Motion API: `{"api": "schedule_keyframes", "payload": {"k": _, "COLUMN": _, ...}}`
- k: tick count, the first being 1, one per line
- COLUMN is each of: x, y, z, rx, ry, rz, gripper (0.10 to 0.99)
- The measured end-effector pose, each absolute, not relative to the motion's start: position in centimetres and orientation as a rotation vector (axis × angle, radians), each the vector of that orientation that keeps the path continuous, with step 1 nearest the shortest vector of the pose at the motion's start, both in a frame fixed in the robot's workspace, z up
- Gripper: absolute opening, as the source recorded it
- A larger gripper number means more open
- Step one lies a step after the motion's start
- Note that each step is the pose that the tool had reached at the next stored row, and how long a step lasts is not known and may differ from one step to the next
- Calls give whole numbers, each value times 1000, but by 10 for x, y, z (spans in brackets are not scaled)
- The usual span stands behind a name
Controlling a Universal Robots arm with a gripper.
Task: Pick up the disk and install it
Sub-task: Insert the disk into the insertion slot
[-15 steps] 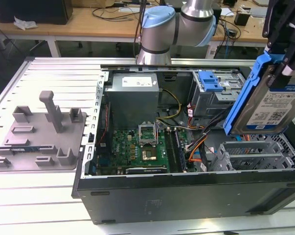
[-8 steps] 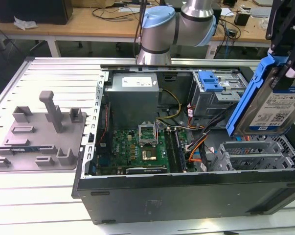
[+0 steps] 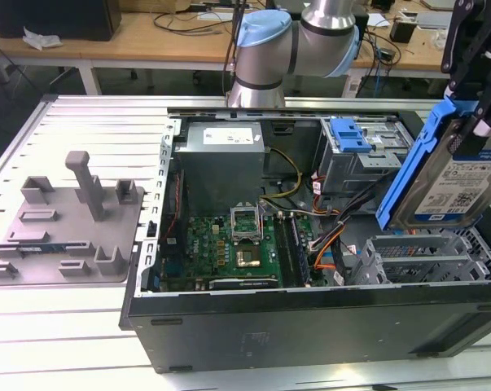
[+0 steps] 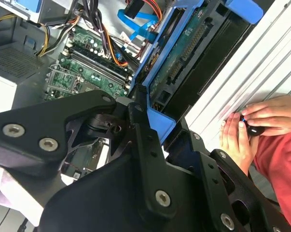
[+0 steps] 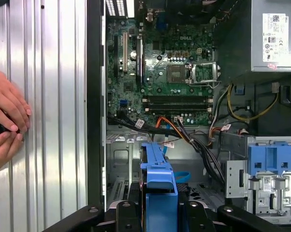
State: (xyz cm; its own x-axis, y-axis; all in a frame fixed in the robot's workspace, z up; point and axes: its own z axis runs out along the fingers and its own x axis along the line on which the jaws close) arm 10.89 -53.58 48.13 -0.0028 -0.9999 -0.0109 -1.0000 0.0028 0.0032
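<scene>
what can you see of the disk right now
The disk is a flat silver drive with a white-and-blue label, framed by blue plastic rails. It hangs tilted, nearly on edge, above the open computer case at the exterior view's right, with the hand shut on its upper end.

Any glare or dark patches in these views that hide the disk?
Exterior view: even light on the disk, near wall of the computer case dark. First wrist view: sheen on the ribbed table. Second wrist view: the black pincer, shut on the disk, covers the foreground; the disk's underside is shadowed.
</scene>
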Motion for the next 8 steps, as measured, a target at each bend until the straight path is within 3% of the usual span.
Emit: {"api": "schedule_keyframes", "payload": {"k": 8, "x": 110, "y": -537, "z": 479, "rx": -2215, "ry": 2221, "rz": 15, "gripper": 365}}
